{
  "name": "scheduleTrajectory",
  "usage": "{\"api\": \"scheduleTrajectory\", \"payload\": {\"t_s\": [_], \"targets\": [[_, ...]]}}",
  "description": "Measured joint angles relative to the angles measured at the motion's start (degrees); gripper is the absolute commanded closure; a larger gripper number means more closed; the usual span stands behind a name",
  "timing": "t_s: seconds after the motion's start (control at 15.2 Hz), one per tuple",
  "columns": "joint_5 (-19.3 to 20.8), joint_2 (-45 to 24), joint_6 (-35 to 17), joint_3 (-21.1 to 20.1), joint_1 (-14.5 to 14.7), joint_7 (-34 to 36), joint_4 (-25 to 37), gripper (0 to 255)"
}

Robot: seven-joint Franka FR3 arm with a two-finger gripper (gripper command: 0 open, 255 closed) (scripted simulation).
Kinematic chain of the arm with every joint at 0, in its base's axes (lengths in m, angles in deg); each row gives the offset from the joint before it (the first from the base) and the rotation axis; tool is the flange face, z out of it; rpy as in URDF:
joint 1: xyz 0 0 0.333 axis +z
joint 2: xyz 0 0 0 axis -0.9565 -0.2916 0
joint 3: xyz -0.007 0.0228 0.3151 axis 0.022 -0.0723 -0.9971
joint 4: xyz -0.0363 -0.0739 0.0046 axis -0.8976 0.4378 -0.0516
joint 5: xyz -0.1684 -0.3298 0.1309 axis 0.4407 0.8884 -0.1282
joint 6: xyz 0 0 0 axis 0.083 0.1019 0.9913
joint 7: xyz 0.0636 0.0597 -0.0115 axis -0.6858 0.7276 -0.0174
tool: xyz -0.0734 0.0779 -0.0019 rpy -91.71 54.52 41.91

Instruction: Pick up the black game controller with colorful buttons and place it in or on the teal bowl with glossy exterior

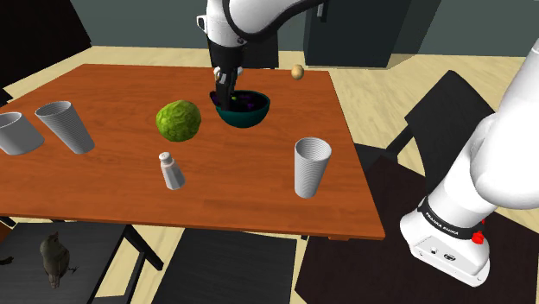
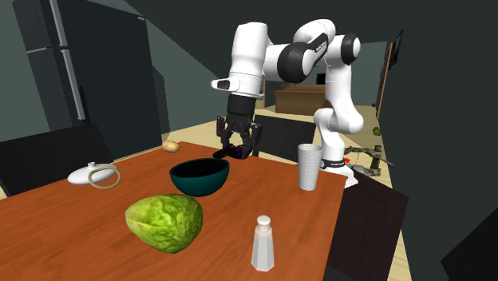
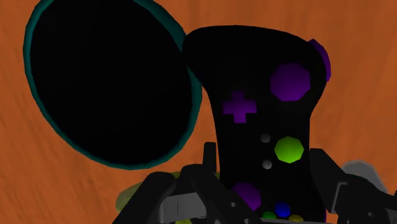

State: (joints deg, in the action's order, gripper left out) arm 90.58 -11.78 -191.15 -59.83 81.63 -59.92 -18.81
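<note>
Three white cups are counted on the table [image 1: 104,199] in the shoulder view. At that view's left, the first cup [image 1: 17,131] is seen slanted and cut by the edge, with the second cup [image 1: 66,126] just beside it. One green cabbage [image 1: 179,121] and one white shaker [image 1: 171,170] are found near the middle, apart from each other. One teal bowl [image 1: 244,119] is set right of the cabbage, and the gripper [image 1: 225,91] is held at its far rim. One black controller [image 3: 264,95] is pinched at its near end between the fingers and held clear of the table, just beside the bowl; in the wrist view it is seen overlapping the rim. Its long axis is run straight out from the fingers, and its face, with purple, green and blue buttons, is turned toward the wrist camera. One small tan ball [image 1: 297,72] is seen by the far edge, and the third cup [image 1: 312,166] is stood upright further right. The table is of orange-brown wood; dark chairs [image 1: 233,268] are placed around it, over a pale floor [image 1: 380,95] and before dark grey walls [image 1: 147,22]
</note>
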Motion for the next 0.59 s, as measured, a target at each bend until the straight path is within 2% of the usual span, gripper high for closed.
{"api": "scheduleTrajectory", "payload": {"t_s": [0.59], "targets": [[-0.6,-8.2,2.8,3.8,-5.3,-10.1,11.2,255]]}}
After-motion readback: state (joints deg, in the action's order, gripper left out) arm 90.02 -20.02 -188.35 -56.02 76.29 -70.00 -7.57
